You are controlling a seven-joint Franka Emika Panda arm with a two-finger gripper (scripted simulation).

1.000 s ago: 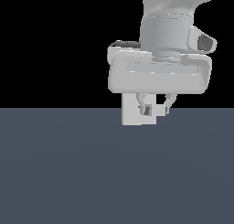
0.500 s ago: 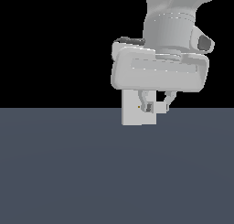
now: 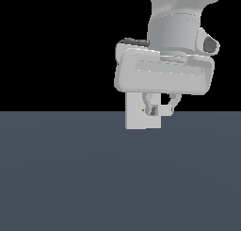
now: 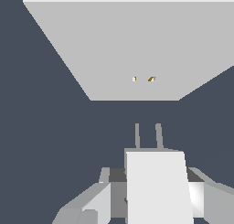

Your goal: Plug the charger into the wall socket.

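The wall socket (image 3: 137,117) is a flat upright light-grey square plate standing on the dark floor, with a tiny yellowish dot near its centre. In the wrist view the wall socket (image 4: 132,45) fills the far side, its two small holes showing at the centre. The charger (image 4: 157,186), a small white block, is held in my gripper (image 4: 155,198). Its two thin prongs (image 4: 147,136) point toward the plate and stop short of it, a strip of floor showing between. In the exterior view my gripper (image 3: 161,111) hangs in front of the plate's right edge, shut on the charger (image 3: 166,111).
The dark blue-grey floor (image 3: 117,178) stretches around the plate. The bulky pale hand (image 3: 164,74) of the arm hangs above the socket and covers its upper part in the exterior view.
The hand has risen a little and drifted slightly to the exterior view's right. The charger stays in the gripper, and the plate has not moved.
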